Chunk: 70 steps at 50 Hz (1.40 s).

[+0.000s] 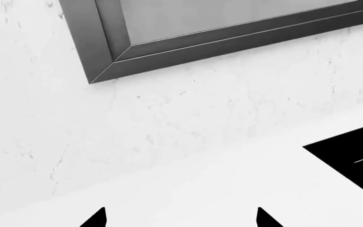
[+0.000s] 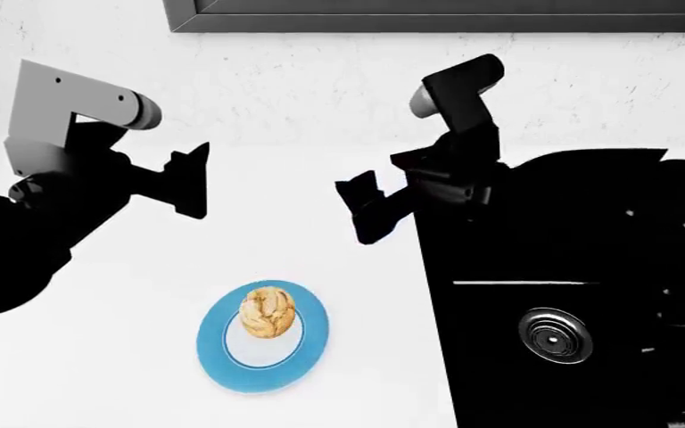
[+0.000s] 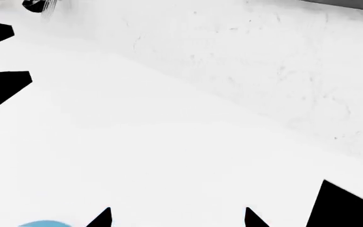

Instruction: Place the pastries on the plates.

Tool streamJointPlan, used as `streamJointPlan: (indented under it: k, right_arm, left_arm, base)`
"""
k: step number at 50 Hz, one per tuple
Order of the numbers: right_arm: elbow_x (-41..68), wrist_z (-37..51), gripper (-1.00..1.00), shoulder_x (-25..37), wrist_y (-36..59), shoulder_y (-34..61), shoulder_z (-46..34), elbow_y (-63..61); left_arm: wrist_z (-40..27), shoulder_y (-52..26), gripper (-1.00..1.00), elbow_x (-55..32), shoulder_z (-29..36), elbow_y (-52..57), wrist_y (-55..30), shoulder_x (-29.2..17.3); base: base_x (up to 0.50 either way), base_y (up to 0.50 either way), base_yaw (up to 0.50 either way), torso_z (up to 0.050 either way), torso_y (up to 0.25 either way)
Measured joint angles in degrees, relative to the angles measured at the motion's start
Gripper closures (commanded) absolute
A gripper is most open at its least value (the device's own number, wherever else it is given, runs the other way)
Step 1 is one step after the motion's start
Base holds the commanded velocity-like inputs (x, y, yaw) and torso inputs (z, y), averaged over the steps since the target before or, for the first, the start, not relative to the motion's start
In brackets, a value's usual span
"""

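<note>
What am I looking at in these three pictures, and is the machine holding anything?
It is a simulated robot with two arms, seen by three cameras. The head view looks down from the robot's head onto a white counter; the other two come from cameras near each arm's end. In the head view the left gripper and right gripper hang above the counter with nothing in them, jaws apart. Below them a round golden bun sits on a small blue-rimmed plate. To the right is a black sink with a round drain. On the wall behind is a dark frame. No second pastry or plate appears.
</note>
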Motion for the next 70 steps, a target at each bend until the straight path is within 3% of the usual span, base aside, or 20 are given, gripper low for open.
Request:
streamJointPlan:
  k: [18, 46, 70]
  right_arm:
    - [0.20, 3.47, -1.00, 5.88, 0.69, 0.16, 2.84, -3.03]
    - [4.14, 8.30, -1.00, 8.07, 2.58, -1.71, 4.96, -5.30]
    - [5.50, 10.23, -1.00, 11.11, -2.74, -8.21, 9.31, -10.24]
  left_arm:
    - [-0.23, -1.41, -1.00, -0.40, 0.62, 0.09, -0.52, 0.18]
    - [-1.38, -1.93, -1.00, -2.38, -0.32, 1.46, -1.82, -0.39]
    - [-2.39, -1.12, -1.00, -3.87, -1.01, 2.66, -2.23, -0.73]
  base:
    - [-0.05, 0.00, 0.00, 0.000, 0.000]
    - [-0.49, -0.05, 0.00, 0.000, 0.000]
    - [-0.16, -0.44, 0.00, 0.000, 0.000]
